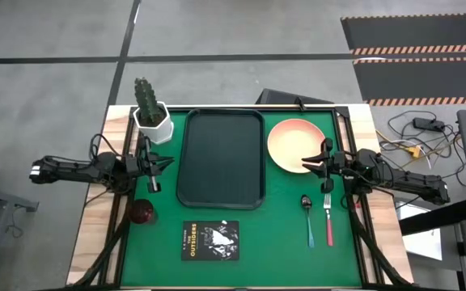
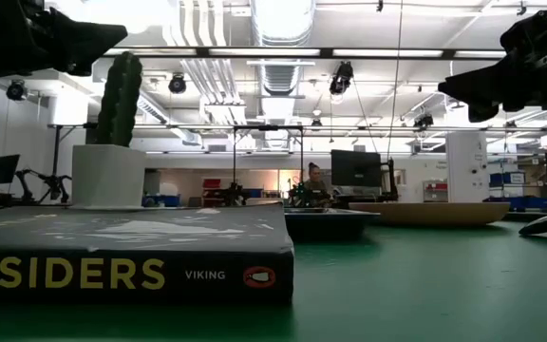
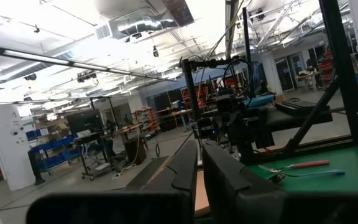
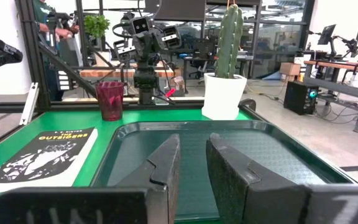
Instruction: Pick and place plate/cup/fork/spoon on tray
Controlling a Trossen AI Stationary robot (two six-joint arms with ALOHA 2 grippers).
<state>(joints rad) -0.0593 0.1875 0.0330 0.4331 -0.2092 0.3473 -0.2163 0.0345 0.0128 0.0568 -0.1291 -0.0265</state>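
The dark tray (image 1: 221, 158) lies in the middle of the green mat. The peach-orange plate (image 1: 291, 144) lies flat to its right. The maroon cup (image 1: 142, 212) stands upright at the near left and also shows in the right wrist view (image 4: 110, 99). The teal-handled spoon (image 1: 308, 220) and the red-handled fork (image 1: 328, 222) lie side by side near the plate, on the mat. My left gripper (image 1: 167, 162) hovers left of the tray, shut and empty. My right gripper (image 1: 307, 162) hovers over the plate's near edge, slightly open and empty, pointing at the tray (image 4: 185, 149).
A white pot with a cactus (image 1: 152, 117) stands at the far left corner of the mat. A black book (image 1: 210, 240) lies near the front edge, below the tray. Bare mat shows between the cup and the tray.
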